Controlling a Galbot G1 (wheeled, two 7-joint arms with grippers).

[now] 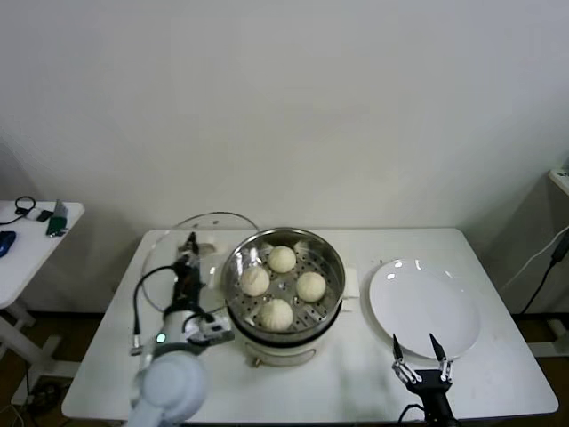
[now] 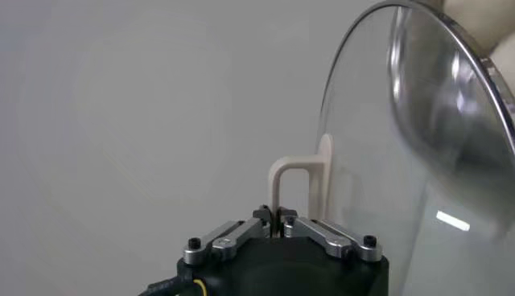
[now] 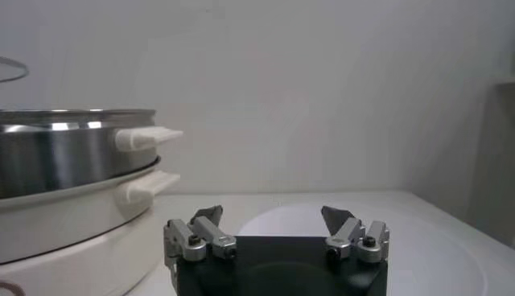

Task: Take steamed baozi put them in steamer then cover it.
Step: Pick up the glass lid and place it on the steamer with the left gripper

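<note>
Head view, nearest first: right gripper (image 1: 423,363) sits low at the near table edge, just short of the white plate (image 1: 425,307), jaws spread wide with nothing between them; the right wrist view confirms both fingers apart over a bare plate (image 3: 451,241). Looks parked. On the other side, left gripper (image 1: 189,265) is beside the steamer, closed tight on the cream bar handle of the cover (image 1: 191,233). The left wrist view shows the jaws pinched together on the handle (image 2: 299,183), with the glass lid (image 2: 418,161) held roughly level, apparently clear of the table, though contact is hard to confirm. Mid-table: the steamer (image 1: 331,267), steel basket on its cream pot base, with all four steamed baozi (image 1: 283,259) resting on the perforated floor, spaced apart, none left on the plate. Its side handles show close in the right wrist view (image 3: 145,138). Farther off, a small side table (image 1: 67,213) with a few dark items, not involved. Judgement: loading is done; the cover is gripped but not yet placed, rim still beside and behind the basket, not over it. Remaining: carry the lid across, seat it on the steel rim, release. Roughly two thirds through.
</note>
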